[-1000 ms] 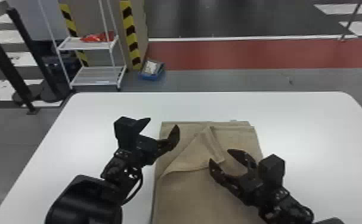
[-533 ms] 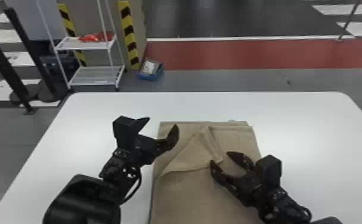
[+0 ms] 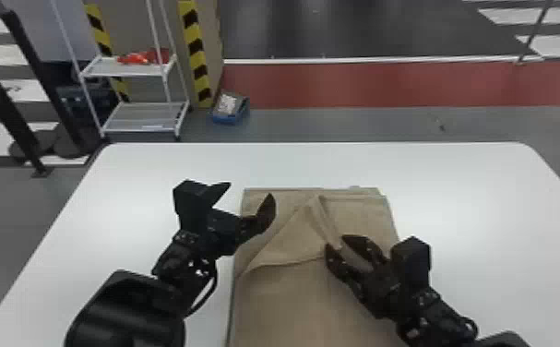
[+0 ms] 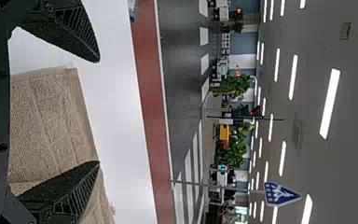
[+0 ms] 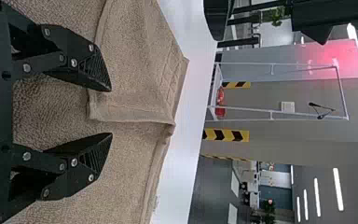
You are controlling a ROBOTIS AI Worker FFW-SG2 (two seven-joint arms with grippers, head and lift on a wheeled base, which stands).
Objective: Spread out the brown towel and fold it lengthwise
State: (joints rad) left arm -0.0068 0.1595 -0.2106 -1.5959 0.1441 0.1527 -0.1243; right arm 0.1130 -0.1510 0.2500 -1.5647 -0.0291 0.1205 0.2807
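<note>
While the towel point(image 3: 283, 304) rests, the right tool point(image 3: 335, 242) narrows.

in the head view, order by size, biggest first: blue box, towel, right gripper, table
1. Table
2. Towel
3. Right gripper
4. Blue box, farther off, so its real size is unsure

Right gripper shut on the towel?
No, the right gripper's fingers stand apart over the towel, with no cloth pinched between them.
</note>
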